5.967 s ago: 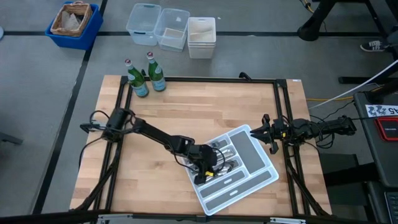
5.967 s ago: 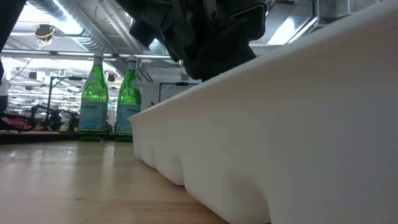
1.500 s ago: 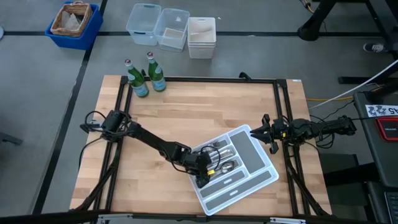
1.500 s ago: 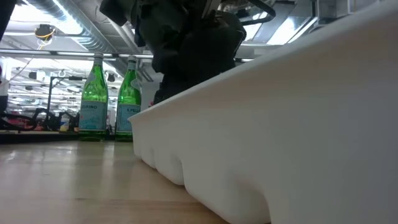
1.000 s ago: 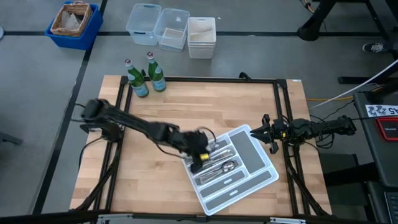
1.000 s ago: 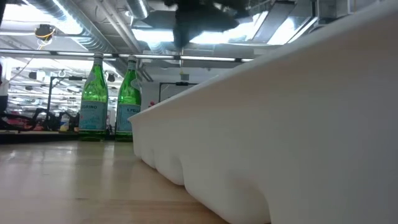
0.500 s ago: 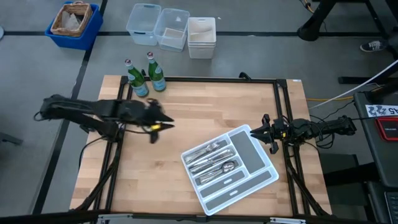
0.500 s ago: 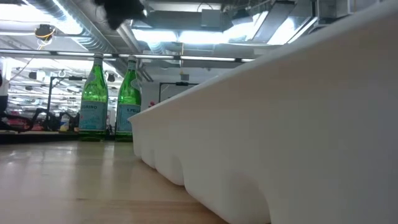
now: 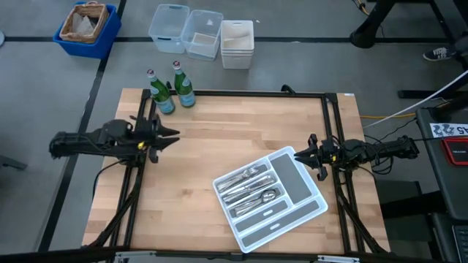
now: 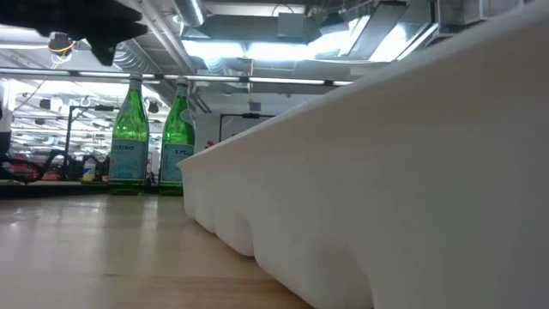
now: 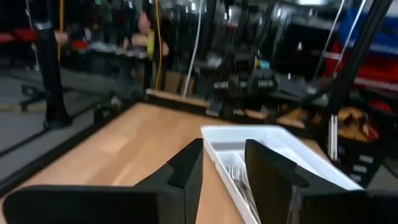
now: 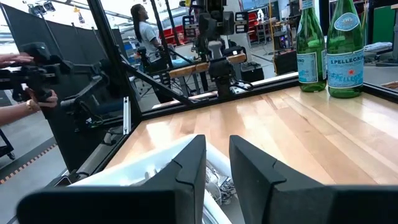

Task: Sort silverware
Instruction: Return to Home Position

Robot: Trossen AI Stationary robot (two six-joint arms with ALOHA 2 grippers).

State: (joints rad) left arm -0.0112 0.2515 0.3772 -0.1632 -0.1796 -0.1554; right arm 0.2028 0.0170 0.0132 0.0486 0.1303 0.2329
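1. Nearest the table's front edge sat the white divided tray (image 9: 247, 164), askew on the wooden table (image 9: 219, 124). Its wall filled most of the low view.
2. The silverware (image 9: 251, 190) lay inside that tray, bunched in the short slots on the side toward the left arm. The long slot toward the right arm looked bare. Forks and at least one spoon could be made out, but from above I could not tell which slot held the knives. No loose piece was seen on the boards.
3. Handling, as a judgement: the pieces should be stiff, fairly light, polished and slick. They lay flat and nested, so one lift may drag a neighbour. The best hold would be across the narrow handle near mid-length, not on a bowl or tines.
4. The right gripper (image 9: 300, 155) hung just beside the tray's far corner, near the table's right edge. Its fingers were a narrow gap apart with nothing between them.
5. The left gripper (image 9: 170, 137) was at the table's left side, well apart from the tray. Its fingers were spread and empty. Only the right arm looked parked; the left was still moving.
6. Farther back, two green S.Pellegrino bottles (image 9: 162, 93) stood upright at the back left corner.
7. Beyond the table, on the floor, were a blue bin (image 9: 86, 28) and clear plastic tubs (image 9: 186, 31).
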